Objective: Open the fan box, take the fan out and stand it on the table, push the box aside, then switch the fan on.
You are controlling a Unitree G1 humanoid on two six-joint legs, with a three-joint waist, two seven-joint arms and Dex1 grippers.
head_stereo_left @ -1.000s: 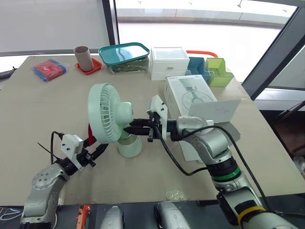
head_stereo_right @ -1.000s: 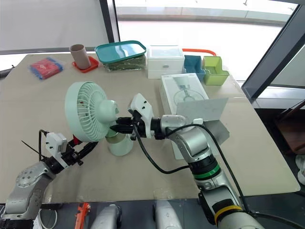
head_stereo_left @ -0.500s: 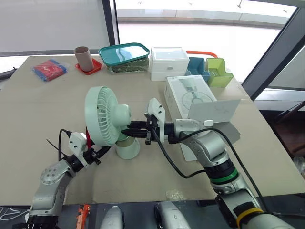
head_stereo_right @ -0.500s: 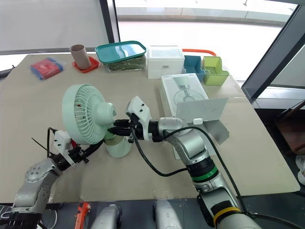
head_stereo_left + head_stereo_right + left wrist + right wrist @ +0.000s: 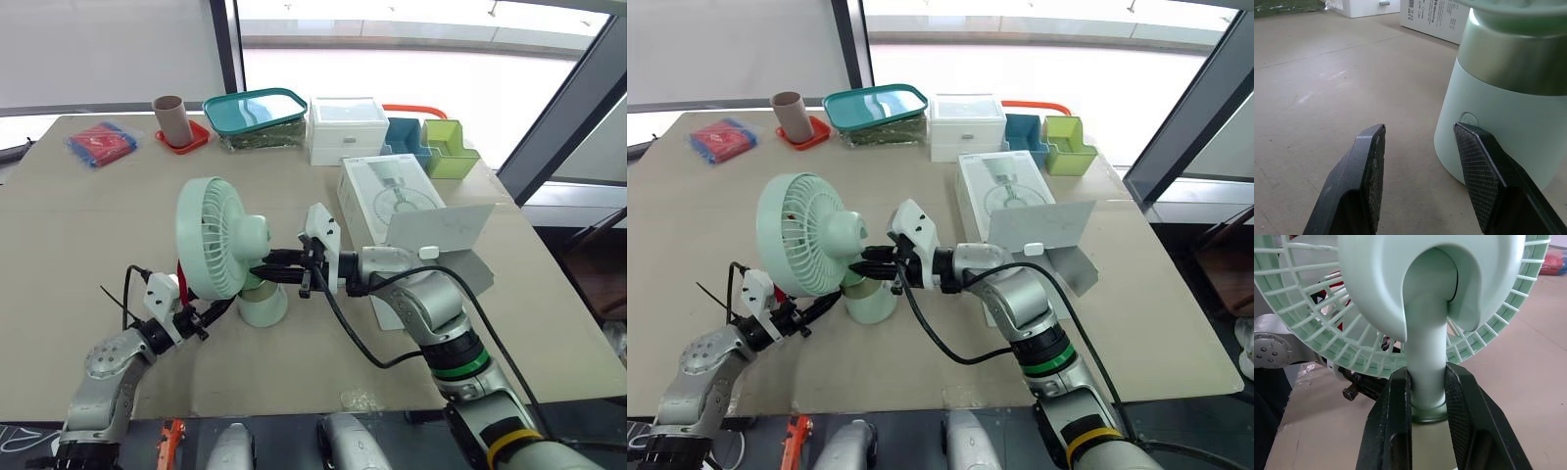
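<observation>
Pinching the fan (image 5: 220,240) by its neck, upright on the table (image 5: 88,215) beside the box (image 5: 392,201), the right gripper (image 5: 1426,377) steadies it while the half-open left gripper (image 5: 1420,128) probably must next press the base button (image 5: 1467,119).

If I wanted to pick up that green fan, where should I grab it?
By the slim neck between head and base, coming from behind the fan, as the right hand grips it now. The neck fits between two fingers; the grille is wide and ribbed, the base broad.
</observation>
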